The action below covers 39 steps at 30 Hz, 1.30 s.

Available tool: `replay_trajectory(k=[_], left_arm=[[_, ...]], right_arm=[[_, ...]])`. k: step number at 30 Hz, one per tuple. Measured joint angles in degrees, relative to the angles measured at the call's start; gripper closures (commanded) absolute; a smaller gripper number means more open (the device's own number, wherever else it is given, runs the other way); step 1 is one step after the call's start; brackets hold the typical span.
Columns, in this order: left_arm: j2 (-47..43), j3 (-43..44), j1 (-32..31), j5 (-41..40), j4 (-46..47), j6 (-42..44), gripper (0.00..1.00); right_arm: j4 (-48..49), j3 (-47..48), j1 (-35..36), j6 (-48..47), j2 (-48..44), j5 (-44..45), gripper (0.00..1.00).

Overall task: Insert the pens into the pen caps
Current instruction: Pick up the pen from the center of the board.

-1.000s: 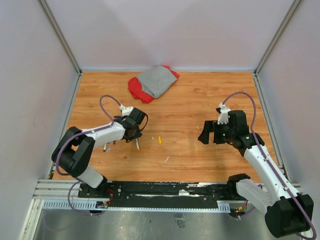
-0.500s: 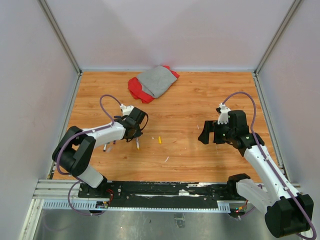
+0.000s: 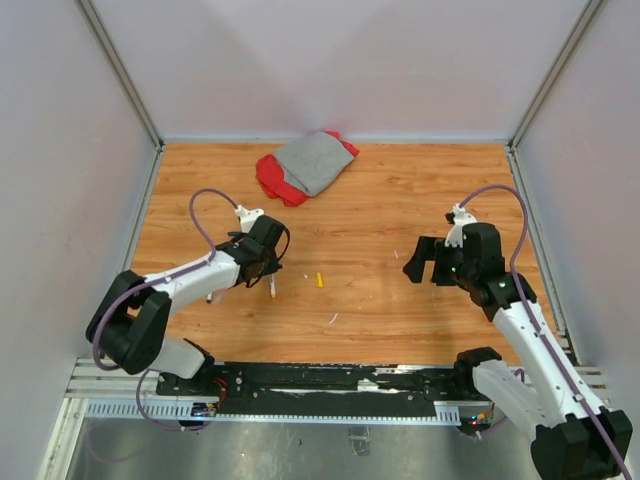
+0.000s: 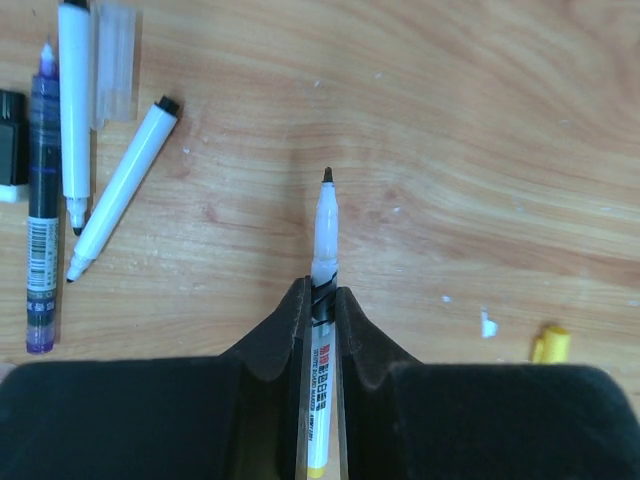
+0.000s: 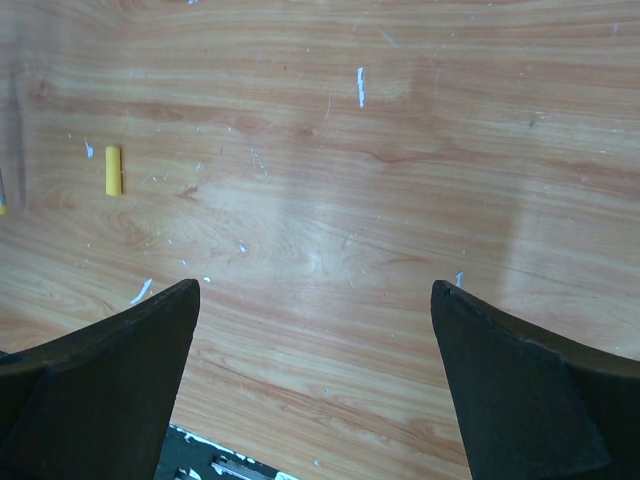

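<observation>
Right tool (image 5: 315, 290) shifted right, left tool (image 4: 320, 293) clamping yellow-ended pen (image 4: 325, 232)

White pen (image 4: 324, 245) with yellow end, yellow cap (image 4: 549, 344), grey-and-red cloth (image 3: 310, 163).

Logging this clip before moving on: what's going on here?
The left gripper is shut on a white pen with a yellow rear end; its dark tip is uncapped and points away from the gripper. The yellow cap lies loose on the wooden table to the right of it in the top view, not yet fitted. Three other pens lie together beside the held one. The right gripper is open and holds nothing.
</observation>
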Motion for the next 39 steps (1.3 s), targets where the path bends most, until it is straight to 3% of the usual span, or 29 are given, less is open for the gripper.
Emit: replay_trajectory(k=[8,18,25,39], left_arm=[[-10.82,-1.05,-3.15,1.20,2.56,2.19,1.00],[-14.62,-2.03,-14.93,3.10,7.45,2.10,1.00],[-15.63,-3.76,-20.59,5.11,15.13,1.40,0.99],[-17.94,-9.68,-22.36,8.87,28.59,-3.78,0.99]], right_arm=[[0.44,-0.42,-0.02,1.92,-3.17,2.03,0.00],[6.32,-3.87,0.63,3.69,-3.91,-10.71,0.05],[12.92,-3.93,10.99,7.72,-2.19,-10.67,0.07],[37.59,-16.96,26.88,19.74,-5.09,-5.09,0.27]])
